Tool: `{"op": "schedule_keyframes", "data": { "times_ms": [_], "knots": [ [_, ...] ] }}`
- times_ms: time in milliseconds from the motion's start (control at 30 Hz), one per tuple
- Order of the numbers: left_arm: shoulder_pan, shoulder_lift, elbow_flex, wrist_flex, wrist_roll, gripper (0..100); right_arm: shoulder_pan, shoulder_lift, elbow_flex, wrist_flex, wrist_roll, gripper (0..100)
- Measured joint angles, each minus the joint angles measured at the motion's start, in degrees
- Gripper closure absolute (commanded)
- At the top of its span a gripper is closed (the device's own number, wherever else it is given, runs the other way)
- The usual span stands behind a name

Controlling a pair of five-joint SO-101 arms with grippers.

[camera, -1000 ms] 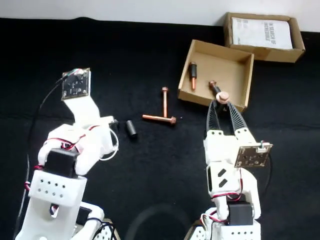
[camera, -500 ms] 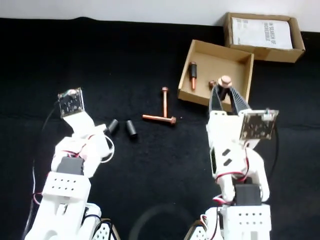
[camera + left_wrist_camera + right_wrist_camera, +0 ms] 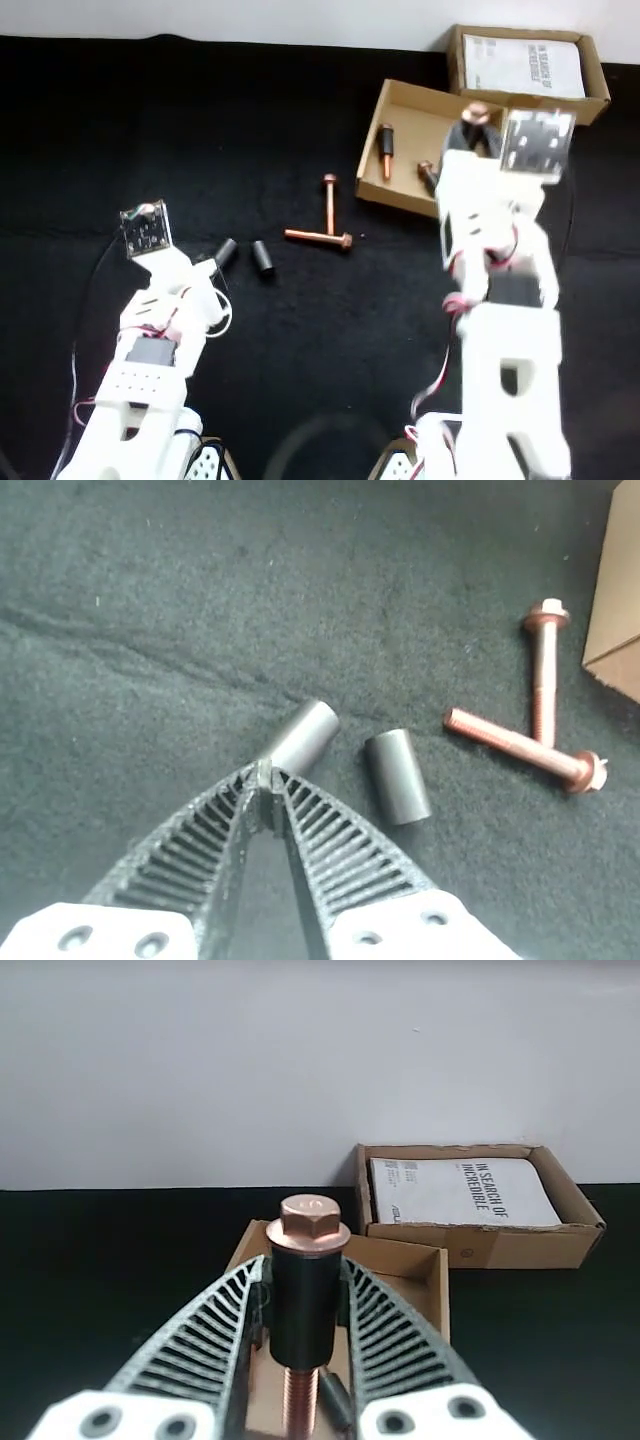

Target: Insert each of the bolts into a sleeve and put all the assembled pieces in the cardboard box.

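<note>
My right gripper (image 3: 303,1266) is shut on a black sleeve (image 3: 302,1305) with a copper bolt through it, held upright above the open cardboard box (image 3: 470,165). Two assembled pieces (image 3: 386,150) (image 3: 428,172) lie in that box. My left gripper (image 3: 262,780) is shut and holds nothing. Its tips touch the end of a loose sleeve (image 3: 303,736) on the black cloth. A second loose sleeve (image 3: 397,777) lies just beside it. Farther off, two bare bolts (image 3: 543,670) (image 3: 520,748) lie crossed at their ends. In the high view the left gripper (image 3: 208,262) is at the lower left.
A second cardboard box (image 3: 590,95) holding a white booklet (image 3: 523,65) stands at the far right, behind the open one. A white wall runs behind the table. The black cloth (image 3: 150,120) covers the whole table.
The right arm has carried the assembled piece from the box's near wall out over the box. The left arm has drawn back, and a second sleeve now shows at its tips.
</note>
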Motion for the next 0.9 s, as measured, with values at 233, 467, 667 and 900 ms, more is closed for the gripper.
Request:
{"op": "schedule_keyframes", "data": {
  "times_ms": [233,467,667,900],
  "knots": [
    [0.00,0.00,6.77,-9.05,0.00,99,2.11,20.22,-17.23,0.00,0.00,99.1],
    [0.00,0.00,7.74,-12.84,0.00,99,2.02,36.92,-29.89,0.00,0.00,99.1],
    [0.00,0.00,7.74,-12.84,0.00,99,2.02,51.08,-42.90,10.73,-3.96,99.1],
    [0.00,0.00,7.74,-12.84,0.00,99,2.02,67.16,-65.93,31.65,-8.62,99.1]
  ]
}}
